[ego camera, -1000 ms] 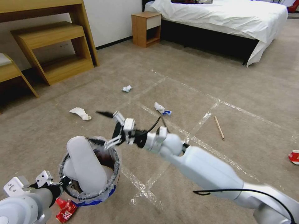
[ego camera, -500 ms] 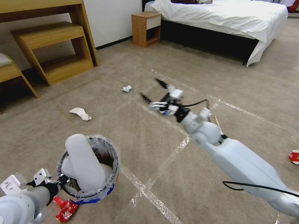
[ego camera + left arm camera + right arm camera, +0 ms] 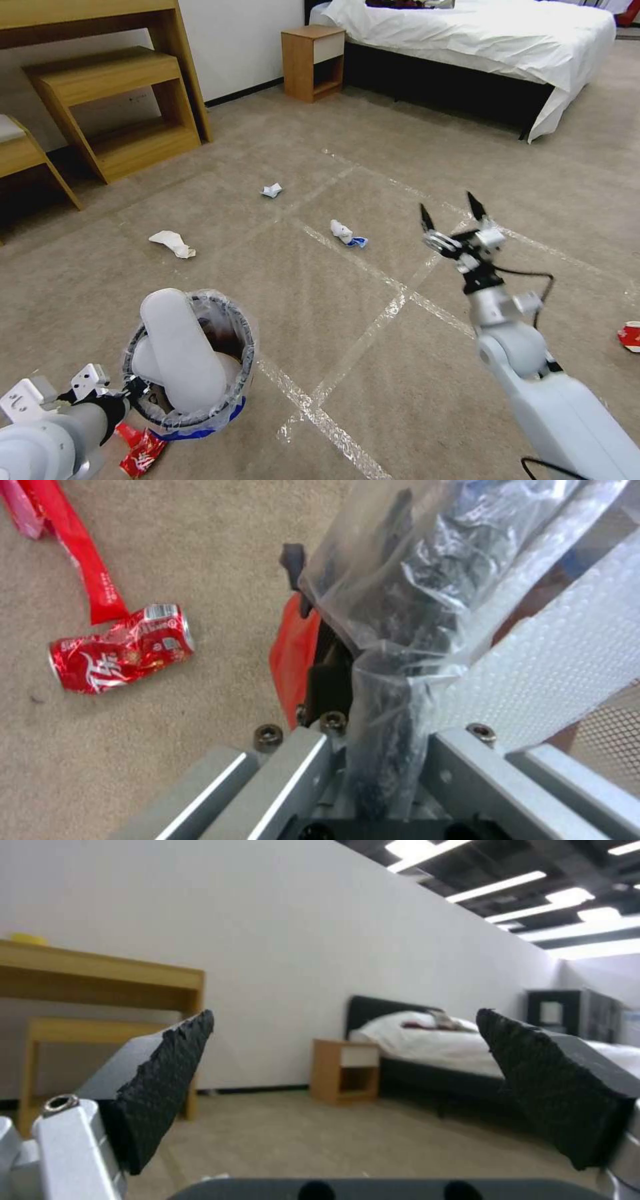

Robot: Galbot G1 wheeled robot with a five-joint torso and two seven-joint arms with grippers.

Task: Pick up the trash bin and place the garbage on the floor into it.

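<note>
At my far left, my left arm is bent low and close to my body, and my left gripper (image 3: 127,390) is clamped on the near rim of the trash bin (image 3: 243,373), pinching the crinkly plastic liner (image 3: 400,605) along with the red wall. The bin sits just above the floor (image 3: 347,313) at my lower left, and a white slipper (image 3: 180,350) stands on end in it, leaning over the rim. A crushed red can (image 3: 123,647) and a red wrapper (image 3: 80,560) lie on the carpet right beside the bin.

Farther out, a crumpled white paper (image 3: 172,243) lies on the carpet beyond the bin, a small white scrap (image 3: 271,190) farther still, and a white tissue with a blue bit (image 3: 346,233) near a tape line toward the middle.

On the right, my right arm reaches forward and up from my shoulder, wrist cocked so that my right gripper (image 3: 452,215) points away over the carpet toward the bed (image 3: 480,40). Its two black fingertips (image 3: 167,1080) stand wide apart, holding nothing. A red carton (image 3: 629,335) lies at the far right edge.
</note>
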